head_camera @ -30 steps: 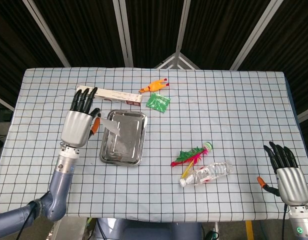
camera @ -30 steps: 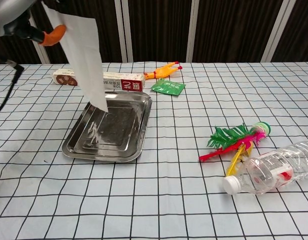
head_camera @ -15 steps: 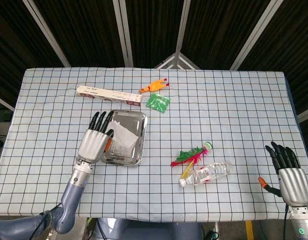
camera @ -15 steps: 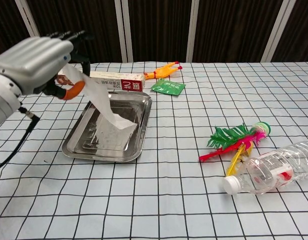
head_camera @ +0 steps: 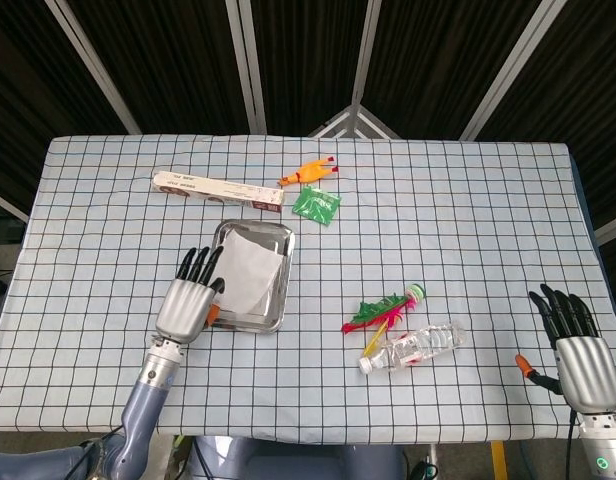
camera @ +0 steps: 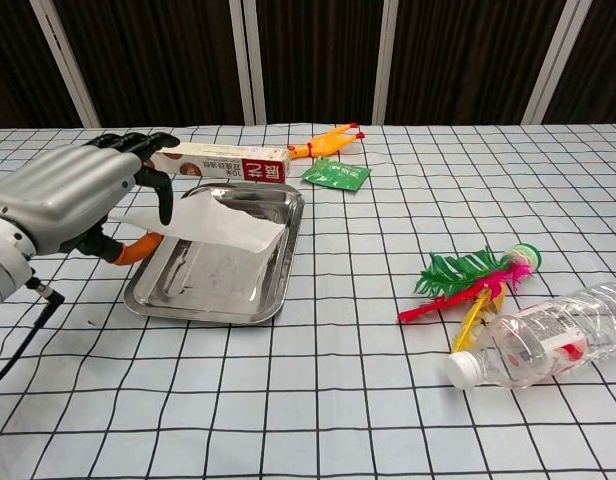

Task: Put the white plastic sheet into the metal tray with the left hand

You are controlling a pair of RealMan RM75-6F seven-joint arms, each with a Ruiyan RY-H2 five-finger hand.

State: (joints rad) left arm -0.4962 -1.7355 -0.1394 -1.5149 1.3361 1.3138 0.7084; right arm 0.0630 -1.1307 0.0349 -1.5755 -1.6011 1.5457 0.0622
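The white plastic sheet (head_camera: 246,270) lies nearly flat over the metal tray (head_camera: 285,283), left of the table's middle. In the chest view the sheet (camera: 220,224) slopes just above the tray (camera: 210,282), its left edge raised. My left hand (head_camera: 185,303) sits at the tray's near left corner. It pinches that left edge between an orange-tipped thumb below and dark fingers above, as the chest view shows of the hand (camera: 66,198). My right hand (head_camera: 580,352) hovers at the table's near right corner, fingers apart, holding nothing.
A long roll box (head_camera: 218,188), an orange rubber chicken (head_camera: 308,172) and a green packet (head_camera: 316,205) lie behind the tray. A feather toy (head_camera: 386,310) and a lying plastic bottle (head_camera: 413,347) are to the right of the middle.
My left hand came down and toward the table's near edge. The sheet, first hanging upright above the tray, now lies spread over it.
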